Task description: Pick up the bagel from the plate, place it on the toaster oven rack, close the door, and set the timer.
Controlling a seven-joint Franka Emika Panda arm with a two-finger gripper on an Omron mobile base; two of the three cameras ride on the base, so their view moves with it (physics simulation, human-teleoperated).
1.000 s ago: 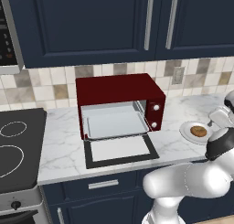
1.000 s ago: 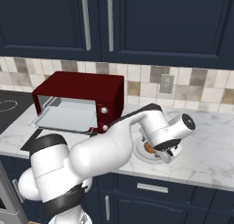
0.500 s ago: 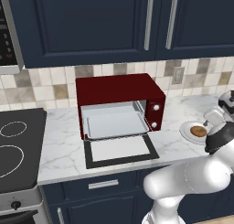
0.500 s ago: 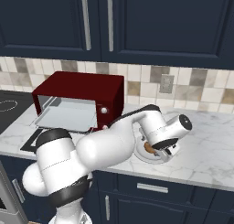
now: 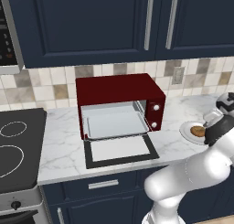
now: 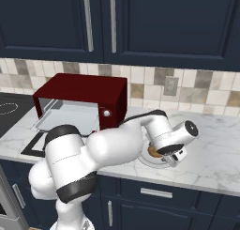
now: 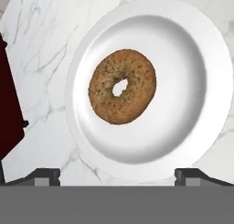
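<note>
On the marble counter [image 5: 59, 141], seen from the left base view, a dark red toaster oven [image 5: 119, 104] is standing with its door [image 5: 119, 150] lying flat and open toward the viewer, and the pale grey rack [image 5: 116, 124] is sitting partly pulled out of the cavity. To the oven's right, a small white plate [image 5: 188, 132] is carrying the bagel [image 5: 198, 131], and the white arm is curving up from the lower right with its dark wrist hanging just beside the plate.

From the right base view, the arm is arching over the counter and its hand is hovering above the plate [image 6: 146, 159], hiding most of the bagel [image 6: 153, 152]; the oven [image 6: 84, 100] is sitting well to the left.

From the hand view, looking straight down, the bagel [image 7: 122, 86] is lying flat on the plate [image 7: 183, 81], a little off centre. The gripper [image 7: 117, 175] is empty, with its two fingertips [image 7: 45, 175] spread wide apart (wider than the bagel).

Judging by its look, the bagel is probably light, slightly soft and rough-crusted, so it should grip well. Pinching across the outer edges seems the likeliest hold, with gentle pressure to avoid crushing it.
</note>
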